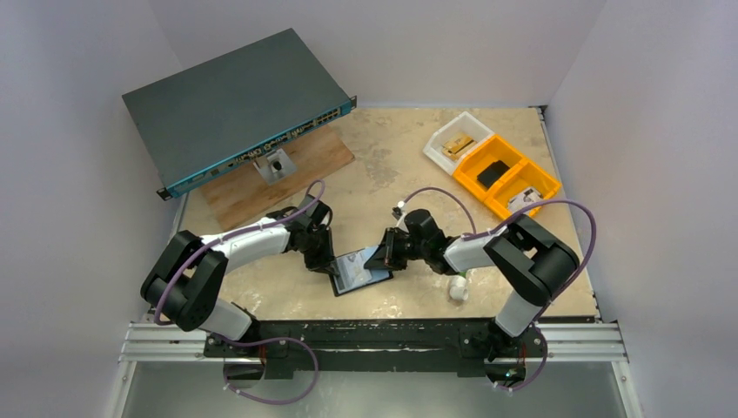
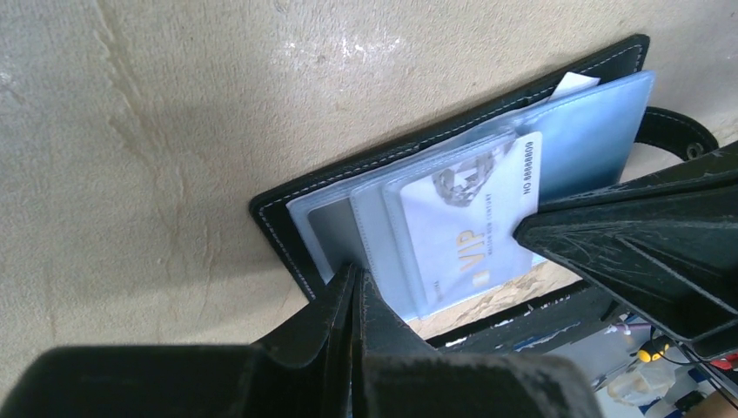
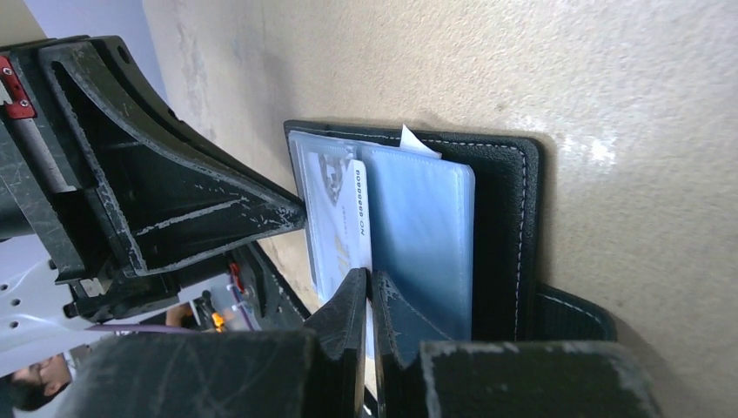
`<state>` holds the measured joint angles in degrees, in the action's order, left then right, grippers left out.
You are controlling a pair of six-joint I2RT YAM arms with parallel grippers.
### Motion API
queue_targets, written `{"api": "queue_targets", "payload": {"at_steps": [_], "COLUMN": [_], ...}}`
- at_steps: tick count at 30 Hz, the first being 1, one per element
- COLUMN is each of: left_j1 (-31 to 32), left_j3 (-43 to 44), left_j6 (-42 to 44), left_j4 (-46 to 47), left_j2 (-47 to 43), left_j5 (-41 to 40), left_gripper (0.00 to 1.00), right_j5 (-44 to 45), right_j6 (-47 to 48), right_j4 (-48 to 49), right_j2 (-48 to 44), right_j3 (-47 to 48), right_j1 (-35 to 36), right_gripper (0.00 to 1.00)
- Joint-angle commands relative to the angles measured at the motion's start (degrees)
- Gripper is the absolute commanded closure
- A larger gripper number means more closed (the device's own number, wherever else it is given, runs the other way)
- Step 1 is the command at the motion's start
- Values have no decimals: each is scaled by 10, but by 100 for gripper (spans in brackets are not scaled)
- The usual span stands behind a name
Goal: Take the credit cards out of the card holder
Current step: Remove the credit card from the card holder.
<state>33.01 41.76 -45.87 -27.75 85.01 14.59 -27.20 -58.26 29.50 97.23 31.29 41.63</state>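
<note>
Card holder (image 2: 271, 213) lies open, strap (image 2: 679, 122) pointing right.

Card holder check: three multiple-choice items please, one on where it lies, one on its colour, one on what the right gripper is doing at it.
1. Where does the card holder lie?
A) on the wooden board
B) on the table, near its front edge
C) in the orange tray

2. Its cover is:
A) black
B) red
C) white

3. The right gripper is:
A) wide open
B) out of view
C) shut on a pale card

Answers: B, it lies open on the tan surface just ahead of the arm bases; A, a black stitched rim frames the clear sleeves; C, the fingers meet on the card's edge.
</note>
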Motion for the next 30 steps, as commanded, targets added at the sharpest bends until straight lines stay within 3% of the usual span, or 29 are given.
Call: {"api": "queue_targets", "payload": {"at_steps": [1, 17, 23, 30], "left_j1": [-2, -3, -3, -2], "left_j3": [-27, -29, -25, -19], "left_j6": [19, 19, 20, 21], "left_j4": [-37, -38, -35, -37], "left_j2": [26, 19, 22, 22], "left_j5": [-82, -82, -76, -73], "left_gripper": [100, 100, 100, 100], "right_j5": [57, 50, -20, -45], "right_j6": [38, 55, 48, 46], "right_j4": [-74, -80, -16, 7], "right_j2": [-35, -54, -15, 15], "right_j3": [3, -21, -20, -13], "right_j1": [-19, -51, -51, -50], "right_gripper": [100, 100, 75, 70]}}
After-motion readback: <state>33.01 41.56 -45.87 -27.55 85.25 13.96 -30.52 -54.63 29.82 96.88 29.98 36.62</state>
